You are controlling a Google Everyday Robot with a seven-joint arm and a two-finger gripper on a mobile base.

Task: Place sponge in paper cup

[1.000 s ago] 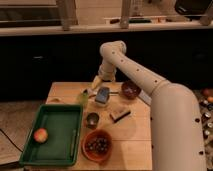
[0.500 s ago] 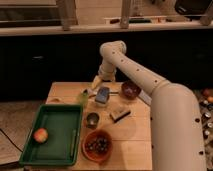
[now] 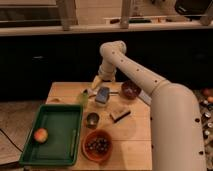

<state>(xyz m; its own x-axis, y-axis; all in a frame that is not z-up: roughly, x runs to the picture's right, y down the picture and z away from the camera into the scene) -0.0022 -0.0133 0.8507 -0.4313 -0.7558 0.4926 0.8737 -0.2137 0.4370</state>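
Note:
The blue-grey sponge (image 3: 102,94) lies tilted near the back middle of the wooden table (image 3: 135,130). A pale bit just under its near end (image 3: 101,102) looks like the paper cup, mostly hidden by the sponge. The gripper (image 3: 91,89) hangs from the pale arm (image 3: 130,65) just left of and behind the sponge, well above the table. I cannot tell whether it touches the sponge.
A yellow-green cup (image 3: 82,98) stands left of the sponge. A metal cup (image 3: 92,119), a tan block with a dark edge (image 3: 120,114), a brown bowl (image 3: 130,90) and an orange bowl of dark pieces (image 3: 97,145) are nearby. A green tray (image 3: 60,125) holds a round fruit (image 3: 41,135).

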